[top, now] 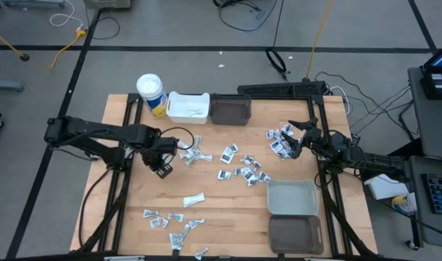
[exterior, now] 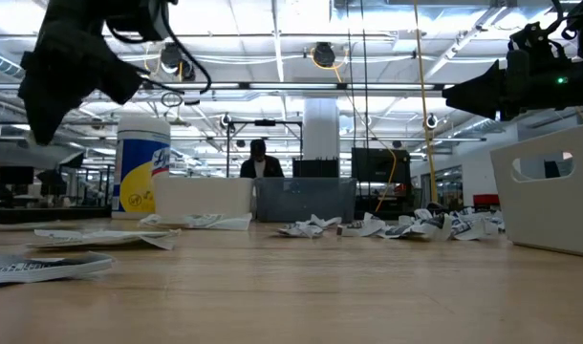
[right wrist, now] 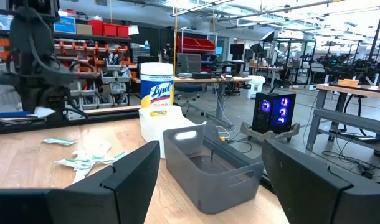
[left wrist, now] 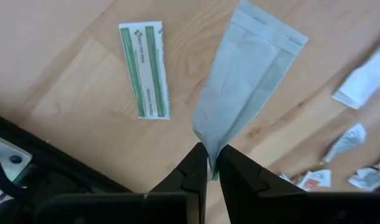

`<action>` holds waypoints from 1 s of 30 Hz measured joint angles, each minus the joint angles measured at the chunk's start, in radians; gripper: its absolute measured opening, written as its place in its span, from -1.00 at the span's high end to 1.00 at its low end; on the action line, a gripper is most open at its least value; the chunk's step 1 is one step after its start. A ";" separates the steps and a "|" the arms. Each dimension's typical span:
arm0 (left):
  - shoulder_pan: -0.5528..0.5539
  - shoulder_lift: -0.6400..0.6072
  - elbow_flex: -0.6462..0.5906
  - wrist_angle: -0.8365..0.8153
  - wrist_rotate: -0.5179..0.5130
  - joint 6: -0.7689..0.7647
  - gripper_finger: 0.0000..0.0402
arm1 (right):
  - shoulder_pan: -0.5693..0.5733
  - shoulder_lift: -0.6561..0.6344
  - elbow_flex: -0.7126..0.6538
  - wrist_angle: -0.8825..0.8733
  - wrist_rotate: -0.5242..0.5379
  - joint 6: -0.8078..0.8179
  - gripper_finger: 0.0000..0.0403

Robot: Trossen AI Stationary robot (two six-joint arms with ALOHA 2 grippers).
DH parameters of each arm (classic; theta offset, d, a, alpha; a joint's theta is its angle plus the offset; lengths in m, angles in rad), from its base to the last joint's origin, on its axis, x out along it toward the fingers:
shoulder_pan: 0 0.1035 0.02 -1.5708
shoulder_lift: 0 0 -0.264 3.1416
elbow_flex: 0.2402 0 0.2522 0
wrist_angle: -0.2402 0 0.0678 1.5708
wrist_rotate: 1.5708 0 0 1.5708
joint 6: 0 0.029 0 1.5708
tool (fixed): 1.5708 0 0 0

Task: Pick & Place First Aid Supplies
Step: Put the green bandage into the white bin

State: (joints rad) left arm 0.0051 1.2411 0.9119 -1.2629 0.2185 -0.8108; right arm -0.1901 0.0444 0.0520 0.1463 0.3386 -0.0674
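First aid supplies lie scattered on the wooden table: small packets in the middle [top: 243, 170], at the near left [top: 174, 221] and by my right gripper [top: 281, 141]. My left gripper [top: 163, 169] hovers above the table's left half, pointing down, shut on a silvery elongated packet [left wrist: 246, 81]. A white packet with green stripes [left wrist: 145, 70] lies flat on the wood below it. My right gripper [top: 301, 138] waits open at the right side, pointing level toward the far bins, with nothing between its fingers [right wrist: 134, 171]. My left gripper pinches the silvery packet's narrow end [left wrist: 210, 140] between its two fingertips. The fingers come from above, pointing down. The packet sticks out sideways from the fingers, lifted clear of the table.
A white bin [top: 188, 106] and a dark bin [top: 230, 110] stand at the far edge beside a wipes canister [top: 151, 93]. A grey bin [top: 292, 197] and another dark bin [top: 295, 233] sit at the near right. Bare wood lies between the packet clusters.
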 joint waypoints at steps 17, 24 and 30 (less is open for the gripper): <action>0.149 0.098 0.178 -0.096 -0.004 0.303 0.95 | 0.000 0.000 0.000 0.000 0.000 0.000 -0.39; 0.279 0.204 0.308 -0.142 -0.014 0.438 0.97 | 0.000 0.000 0.000 0.000 0.000 0.000 -0.38; 0.406 0.289 0.406 -0.153 -0.020 0.522 0.98 | 0.000 0.000 0.000 0.000 0.000 0.000 -0.39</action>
State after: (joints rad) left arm 0.4110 1.5305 1.3176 -1.4162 0.1981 -0.2891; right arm -0.1898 0.0444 0.0521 0.1463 0.3382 -0.0677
